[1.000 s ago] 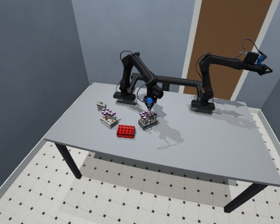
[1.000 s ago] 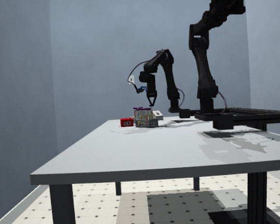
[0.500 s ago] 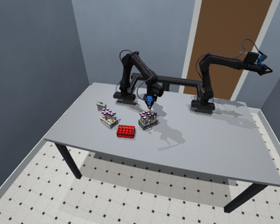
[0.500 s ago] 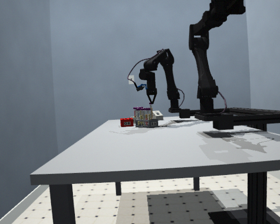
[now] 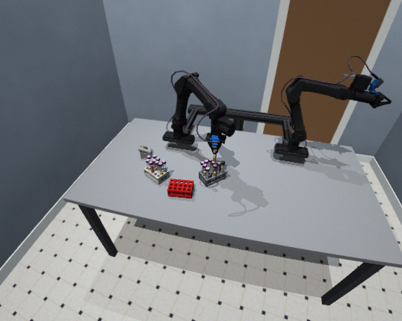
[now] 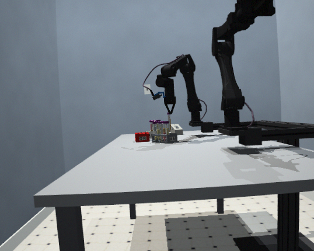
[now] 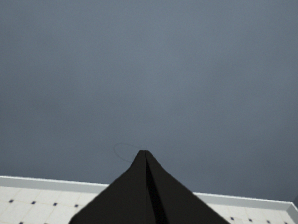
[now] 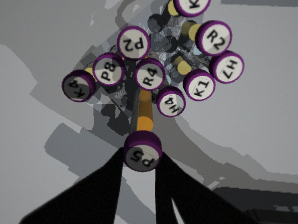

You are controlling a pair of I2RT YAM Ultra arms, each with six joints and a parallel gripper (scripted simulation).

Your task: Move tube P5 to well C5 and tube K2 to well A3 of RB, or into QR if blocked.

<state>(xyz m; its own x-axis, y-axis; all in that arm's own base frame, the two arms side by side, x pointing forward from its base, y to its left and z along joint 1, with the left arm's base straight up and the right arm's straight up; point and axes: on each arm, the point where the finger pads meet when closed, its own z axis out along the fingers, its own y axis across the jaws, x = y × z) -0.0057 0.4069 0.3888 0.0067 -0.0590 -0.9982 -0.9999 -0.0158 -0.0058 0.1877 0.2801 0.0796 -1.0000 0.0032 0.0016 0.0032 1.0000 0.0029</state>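
From the top, your right gripper [image 5: 214, 151] [image 6: 170, 112] [image 8: 140, 157] has tube P5 [image 5: 214, 157] [image 6: 169, 120] [image 8: 143, 151] above the grey rack [image 5: 212, 181] [image 6: 163, 140]. In the exterior view, P5 hangs upright. Left wrist: your left gripper [image 5: 390, 101] [image 7: 143, 158] is closed, empty. Right wrist: P5's cap sits between your fingertips.

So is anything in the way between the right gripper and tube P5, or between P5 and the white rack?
Nothing separates the right gripper from the purple-capped tube P5: its fingers hold the cap. Toward the white rack, purple-capped tubes standing in the grey rack may obstruct a low path.
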